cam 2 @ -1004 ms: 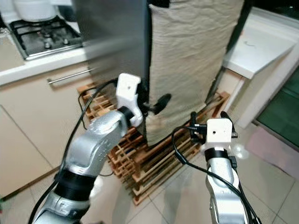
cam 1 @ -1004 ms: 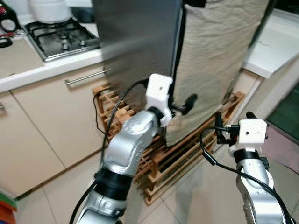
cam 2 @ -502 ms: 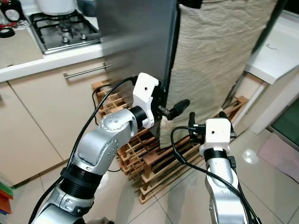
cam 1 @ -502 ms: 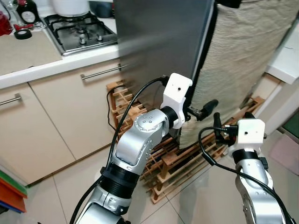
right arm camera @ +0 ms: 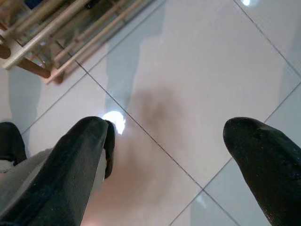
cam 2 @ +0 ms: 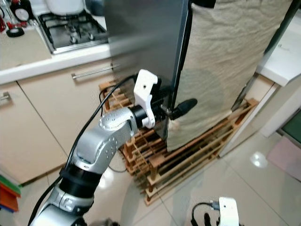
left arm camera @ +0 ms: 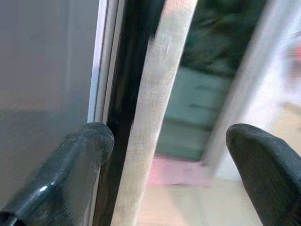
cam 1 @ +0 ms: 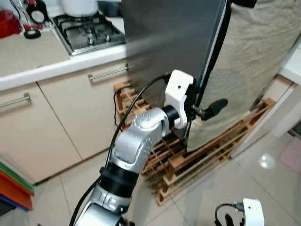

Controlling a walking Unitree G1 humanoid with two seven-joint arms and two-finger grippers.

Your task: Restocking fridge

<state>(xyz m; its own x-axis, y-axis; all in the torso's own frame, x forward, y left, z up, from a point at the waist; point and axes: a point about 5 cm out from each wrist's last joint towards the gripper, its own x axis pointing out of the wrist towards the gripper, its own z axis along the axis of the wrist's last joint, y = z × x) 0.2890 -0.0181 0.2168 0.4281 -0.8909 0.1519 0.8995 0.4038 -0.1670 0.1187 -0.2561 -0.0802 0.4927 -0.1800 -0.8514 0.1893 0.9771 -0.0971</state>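
The steel fridge (cam 1: pixel 174 42) stands past the kitchen counter, and a beige cloth (cam 1: pixel 254 61) hangs over its front. My left gripper (cam 1: pixel 204 109) is raised at the fridge's front corner, about halfway down. It is open. In the left wrist view one of its fingers (left arm camera: pixel 89 146) rests against the dark seam beside the steel face, the edge of the cloth (left arm camera: pixel 155 108) runs between the two fingers, and the other finger (left arm camera: pixel 263 160) is out in the air. My right gripper (right arm camera: pixel 169 136) hangs low, open, over the floor tiles, holding nothing.
A wooden slatted rack (cam 1: pixel 207 160) lies on the floor under and before the fridge. On the left is a counter with a gas hob (cam 1: pixel 89 30) and cream cabinets with bar handles (cam 1: pixel 108 73). A white counter (cam 2: pixel 287 52) stands at the right. Glossy tiles (cam 1: pixel 207 197) are in front.
My right arm has dropped from chest height to the bottom of the view, with its gripper now facing the floor. The left gripper stays at the fridge's corner. The camera has shifted.
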